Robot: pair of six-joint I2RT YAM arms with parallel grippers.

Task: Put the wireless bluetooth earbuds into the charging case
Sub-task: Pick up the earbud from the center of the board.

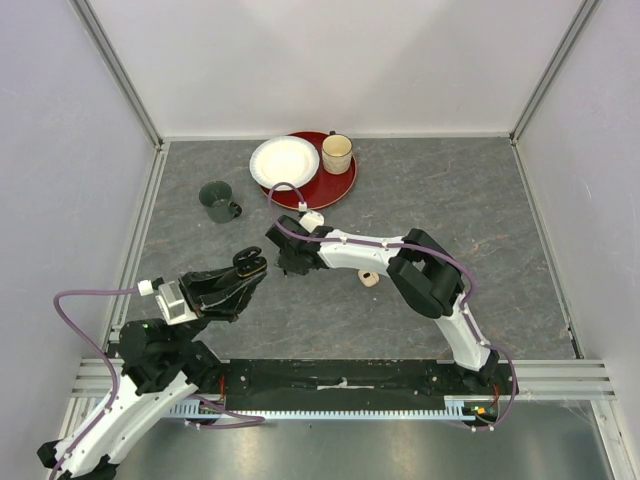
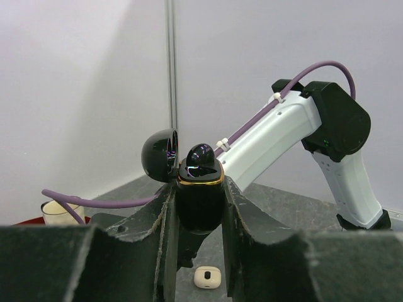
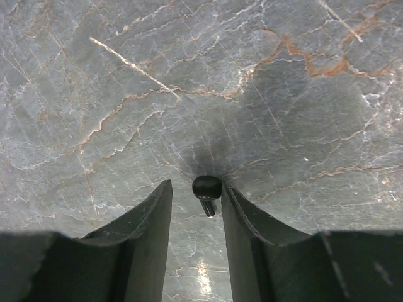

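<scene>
Arms point(image 1: 372, 250) angled inward, right fingers point(image 3: 146, 251) astride earbud point(image 3: 206, 187), left fingers point(image 2: 150, 236) gripping case point(image 2: 200, 201)

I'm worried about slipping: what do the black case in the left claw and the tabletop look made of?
The black case looks like glossy hard plastic: sharp reflections, plus a thin gold, metallic-looking band. The tabletop looks like grey veined stone or stone-print laminate; I cannot tell which.

A robotics lab cell — plain white panel walls point(image 1: 330, 60) in aluminium framing point(image 1: 120, 75) enclose a grey marble-patterned tabletop point(image 1: 500, 200), with two cabled robot arms point(image 1: 445, 300) bolted along the frame's bottom edge.
</scene>
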